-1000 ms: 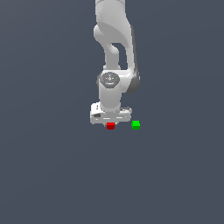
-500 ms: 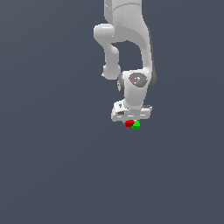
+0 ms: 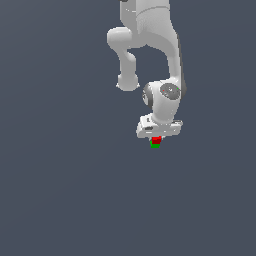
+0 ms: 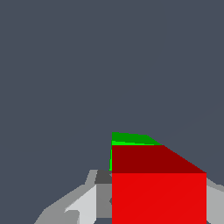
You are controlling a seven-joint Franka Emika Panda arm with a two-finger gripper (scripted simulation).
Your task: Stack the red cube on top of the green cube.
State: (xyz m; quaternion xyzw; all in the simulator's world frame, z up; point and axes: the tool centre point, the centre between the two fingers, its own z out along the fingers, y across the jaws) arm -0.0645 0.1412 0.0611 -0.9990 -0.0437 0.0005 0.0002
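Observation:
The red cube (image 3: 156,140) is held between the fingers of my gripper (image 3: 157,137), which is shut on it. Directly beneath it lies the green cube (image 3: 155,145) on the grey floor, with only its lower part showing in the exterior view. The two cubes look stacked, but I cannot tell whether they touch. In the wrist view the red cube (image 4: 159,192) fills the space between the grey fingers (image 4: 85,204). A strip of the green cube (image 4: 130,138) peeks out past its far edge.
The white arm (image 3: 150,40) rises above the gripper toward the top of the exterior view. A plain dark grey surface (image 3: 60,190) lies all around the cubes.
The gripper has carried the red cube to the exterior view's right, from beside the green cube to directly over it. The green cube has not moved.

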